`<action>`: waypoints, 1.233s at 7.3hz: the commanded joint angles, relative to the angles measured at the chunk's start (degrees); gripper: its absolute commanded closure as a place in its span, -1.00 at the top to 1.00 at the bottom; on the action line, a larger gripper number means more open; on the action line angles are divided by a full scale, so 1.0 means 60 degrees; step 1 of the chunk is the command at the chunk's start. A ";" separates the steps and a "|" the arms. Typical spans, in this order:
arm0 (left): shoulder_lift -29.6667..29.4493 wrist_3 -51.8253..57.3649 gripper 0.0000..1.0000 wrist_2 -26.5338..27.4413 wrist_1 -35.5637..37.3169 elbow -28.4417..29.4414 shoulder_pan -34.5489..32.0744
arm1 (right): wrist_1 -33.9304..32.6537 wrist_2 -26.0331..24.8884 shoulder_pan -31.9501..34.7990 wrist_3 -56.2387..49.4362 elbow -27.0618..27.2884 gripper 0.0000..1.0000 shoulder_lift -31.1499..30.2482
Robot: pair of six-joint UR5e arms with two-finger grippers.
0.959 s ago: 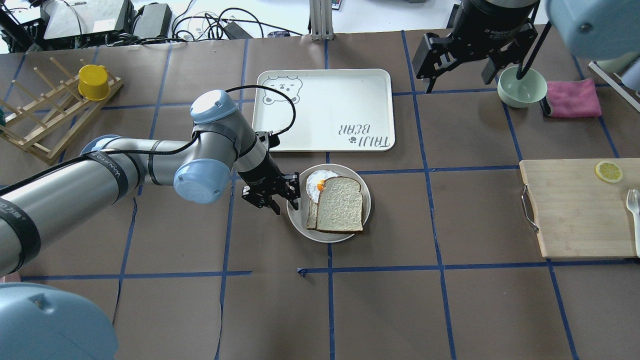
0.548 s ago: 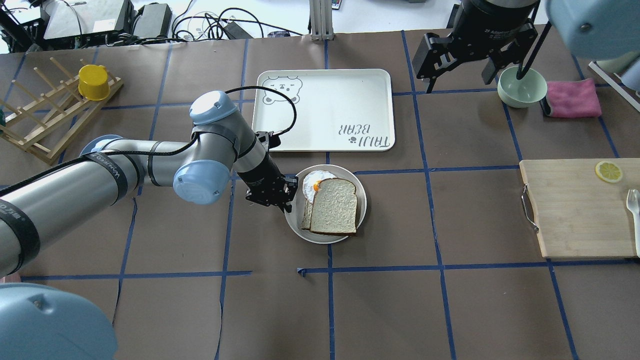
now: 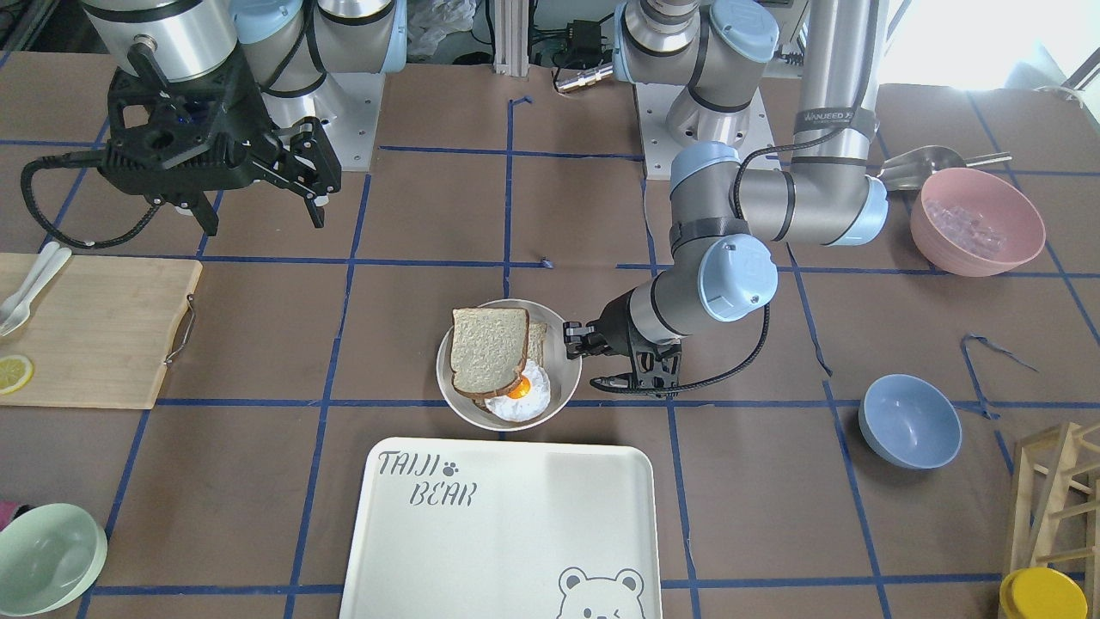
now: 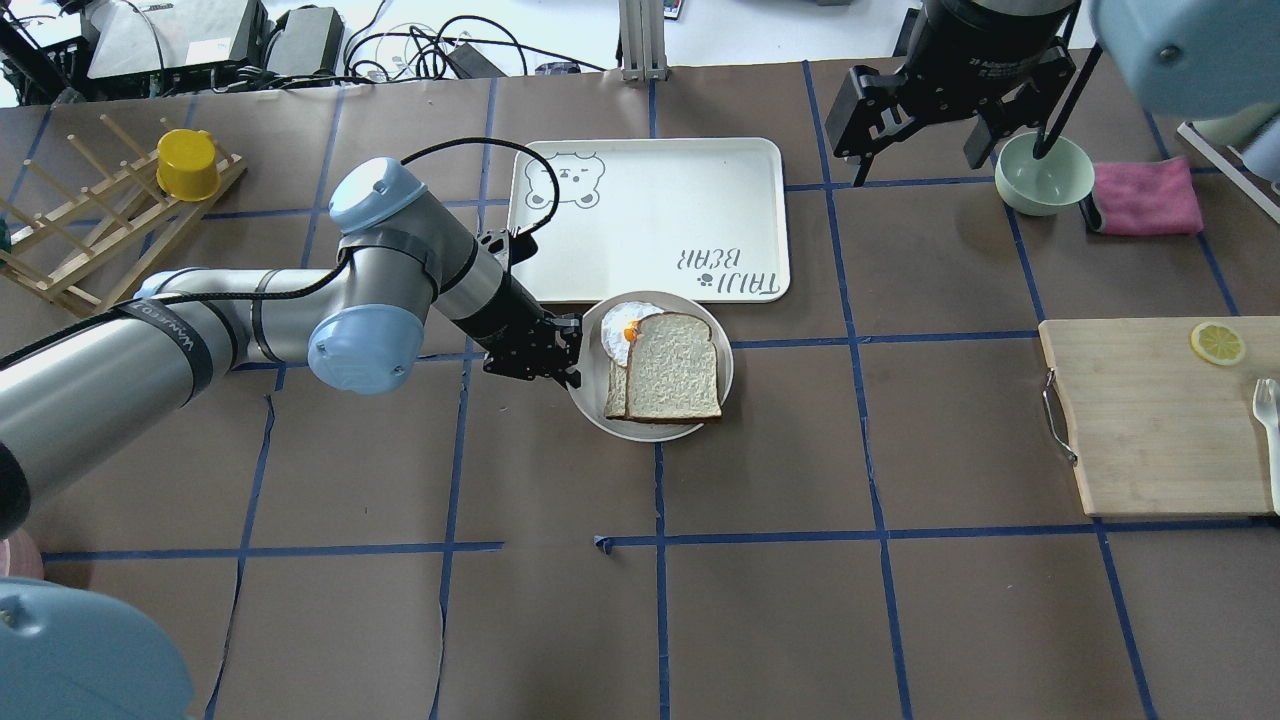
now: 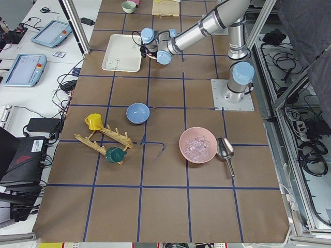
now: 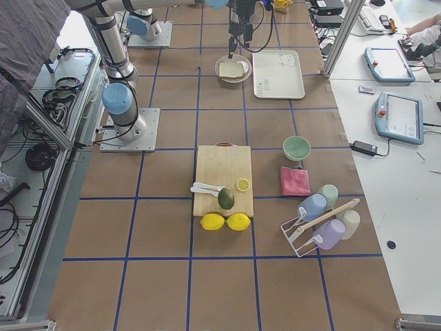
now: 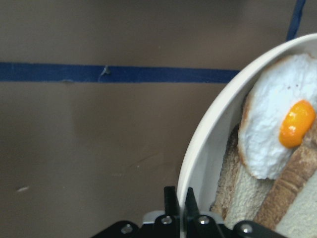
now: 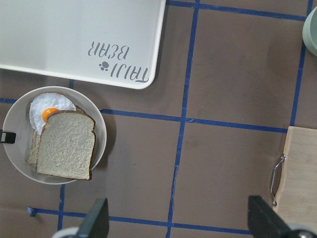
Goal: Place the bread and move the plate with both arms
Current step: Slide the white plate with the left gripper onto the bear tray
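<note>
The cream plate sits just in front of the tray and carries a lower slice, a fried egg and the bread on top. My left gripper is shut on the plate's left rim. The left wrist view shows its fingers pinching the rim. The front view shows the same grip on the plate with the bread. My right gripper is open and empty, high at the back right. Its camera looks down on the plate and bread.
The white TAIJI BEAR tray lies just behind the plate. A green bowl and a pink cloth are at the back right. A cutting board is on the right, a rack with a yellow cup on the left.
My left gripper closed on the plate's rim, then moved the plate with its bread and egg toward the tray. The right arm has not moved.
</note>
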 commanded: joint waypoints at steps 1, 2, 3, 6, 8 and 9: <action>-0.0182 -0.0622 -1.00 -0.0745 0.0688 0.0570 0.0298 | 0.0000 0.0000 0.0000 0.0000 0.0000 1.00 0.0002; -0.0532 -0.0610 -1.00 -0.0660 0.0603 0.1388 0.0312 | 0.0000 0.0000 0.0000 0.0000 0.0000 1.00 0.0002; -0.1058 -0.0609 -1.00 -0.0572 0.0544 0.2092 0.0327 | -0.0015 0.0000 -0.0015 -0.0015 0.0000 1.00 0.0017; -0.2655 -0.0652 -1.00 -0.0498 0.0544 0.3823 0.0313 | -0.0001 0.0000 0.0000 0.0000 0.0000 1.00 0.0017; -0.3010 -0.0917 -1.00 -0.0483 0.0544 0.4120 0.0327 | -0.0030 0.0000 -0.0015 -0.0015 0.0000 1.00 0.0017; -0.3127 -0.0961 -1.00 -0.0440 0.0544 0.4222 0.0313 | -0.0030 0.0000 -0.0015 -0.0015 0.0000 1.00 0.0017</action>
